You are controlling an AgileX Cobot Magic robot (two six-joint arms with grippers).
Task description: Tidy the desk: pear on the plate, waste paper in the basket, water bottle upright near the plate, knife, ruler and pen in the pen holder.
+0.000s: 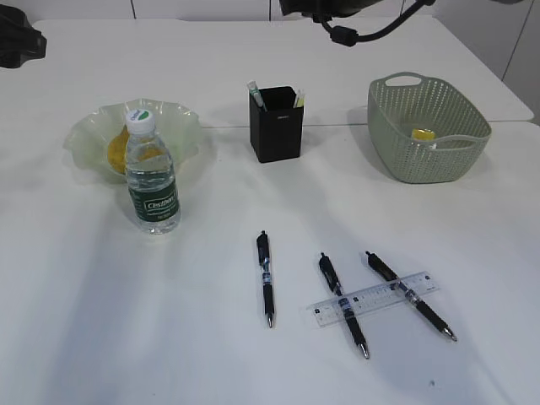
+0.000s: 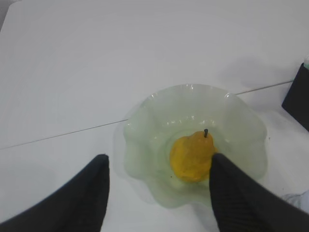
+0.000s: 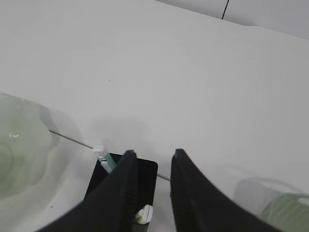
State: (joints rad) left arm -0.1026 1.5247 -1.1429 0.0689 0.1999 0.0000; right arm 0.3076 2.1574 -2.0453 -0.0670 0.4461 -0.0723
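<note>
The pear [image 2: 192,157] lies in the green plate [image 2: 145,130], and my left gripper [image 2: 159,159] hangs open above them, holding nothing. The water bottle [image 1: 152,173] stands upright in front of the plate [image 1: 93,126]. My right gripper [image 3: 153,153] hovers over the black pen holder [image 3: 147,169], jaws slightly apart and empty. A green-and-white stick [image 3: 102,157], perhaps the knife, stands in the holder [image 1: 275,125]. Three pens [image 1: 267,278] [image 1: 342,305] [image 1: 411,295] lie on the desk, with the clear ruler [image 1: 374,298] across two of them. Yellow waste paper [image 1: 422,134] sits in the basket [image 1: 429,128].
A small white-and-yellow item [image 3: 145,212] also stands in the holder. Both arms reach in from the near side of the desk [image 1: 101,337]. A seam [image 2: 63,133] crosses the tabletop behind the plate and holder.
</note>
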